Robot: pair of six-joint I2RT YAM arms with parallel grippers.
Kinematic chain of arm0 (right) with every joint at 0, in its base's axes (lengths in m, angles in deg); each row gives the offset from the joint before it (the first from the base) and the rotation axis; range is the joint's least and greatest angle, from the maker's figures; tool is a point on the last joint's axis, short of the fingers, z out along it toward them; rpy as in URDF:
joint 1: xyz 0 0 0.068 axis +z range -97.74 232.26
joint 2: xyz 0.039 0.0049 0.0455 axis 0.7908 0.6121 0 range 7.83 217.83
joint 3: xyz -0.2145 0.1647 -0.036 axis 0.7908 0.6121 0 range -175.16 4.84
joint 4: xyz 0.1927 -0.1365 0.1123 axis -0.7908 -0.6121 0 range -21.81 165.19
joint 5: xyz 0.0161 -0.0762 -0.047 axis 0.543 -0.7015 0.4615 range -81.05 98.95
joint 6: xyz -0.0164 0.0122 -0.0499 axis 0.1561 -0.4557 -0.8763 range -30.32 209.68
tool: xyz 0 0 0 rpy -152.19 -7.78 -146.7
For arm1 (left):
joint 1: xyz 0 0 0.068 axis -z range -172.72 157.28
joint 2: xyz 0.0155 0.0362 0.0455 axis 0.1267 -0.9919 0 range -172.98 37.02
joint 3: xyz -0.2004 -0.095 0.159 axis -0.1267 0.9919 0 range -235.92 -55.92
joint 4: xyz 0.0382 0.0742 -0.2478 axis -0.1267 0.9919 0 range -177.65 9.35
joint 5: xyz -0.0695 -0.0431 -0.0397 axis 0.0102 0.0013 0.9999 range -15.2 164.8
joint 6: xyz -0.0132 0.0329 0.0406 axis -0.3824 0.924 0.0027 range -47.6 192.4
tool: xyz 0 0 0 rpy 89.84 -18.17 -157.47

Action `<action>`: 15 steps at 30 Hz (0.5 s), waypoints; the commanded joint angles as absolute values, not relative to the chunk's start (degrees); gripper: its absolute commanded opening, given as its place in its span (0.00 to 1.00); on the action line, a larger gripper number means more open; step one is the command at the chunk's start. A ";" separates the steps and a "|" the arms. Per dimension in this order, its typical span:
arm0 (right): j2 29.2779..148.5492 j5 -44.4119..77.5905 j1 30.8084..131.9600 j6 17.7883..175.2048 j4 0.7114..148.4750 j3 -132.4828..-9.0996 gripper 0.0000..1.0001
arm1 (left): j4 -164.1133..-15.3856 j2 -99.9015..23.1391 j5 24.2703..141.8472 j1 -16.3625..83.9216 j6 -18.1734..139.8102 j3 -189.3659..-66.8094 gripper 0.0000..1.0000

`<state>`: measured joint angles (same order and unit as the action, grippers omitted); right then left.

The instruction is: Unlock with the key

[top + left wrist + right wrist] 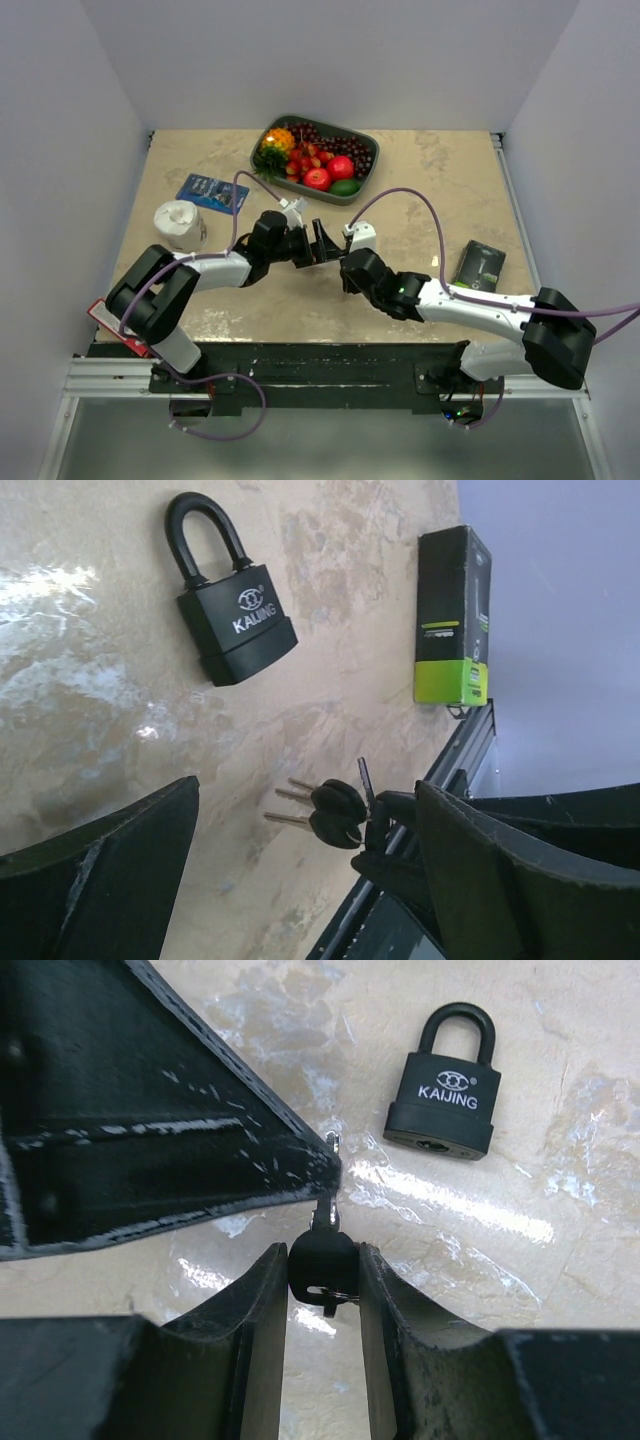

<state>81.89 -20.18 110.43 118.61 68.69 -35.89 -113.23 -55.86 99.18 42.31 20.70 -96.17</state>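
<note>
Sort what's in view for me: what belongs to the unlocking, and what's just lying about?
For the job:
- padlock, lying flat, shackle closed
- key bunch
- right gripper, pinching one key's head

Lying about:
- fruit tray
- blue packet
- white round container
- black-and-green box
- red item at the near-left corner

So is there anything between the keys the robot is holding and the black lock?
No. In the right wrist view only bare table lies between the keys in the right gripper and the padlock; the left wrist view shows the same.
</note>
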 commanded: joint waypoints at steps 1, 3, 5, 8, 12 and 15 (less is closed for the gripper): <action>79.47 -22.69 110.79 119.13 73.08 -34.88 0.00 | -122.53 -57.63 103.35 43.66 15.37 -96.00 0.92; 79.38 -22.52 110.79 119.13 73.61 -34.71 0.00 | -124.81 -59.03 103.80 44.10 13.52 -96.08 0.92; 79.03 -22.43 110.79 119.04 73.69 -34.71 0.00 | -125.87 -60.17 104.41 44.81 12.46 -96.35 0.90; 78.50 -22.52 110.88 119.04 73.78 -34.53 0.00 | -127.28 -61.15 105.12 45.25 11.67 -96.52 0.83; 78.32 -22.60 110.79 118.95 73.78 -34.36 0.00 | -128.07 -61.24 105.38 45.42 11.58 -96.70 0.60; 78.58 -22.61 110.79 119.04 73.78 -34.36 0.00 | -128.69 -61.15 105.65 45.34 11.40 -96.88 0.47</action>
<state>80.15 -20.31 110.47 118.59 71.27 -34.75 -124.03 -61.12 104.12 45.21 12.32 -96.15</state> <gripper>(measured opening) 0.330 0.548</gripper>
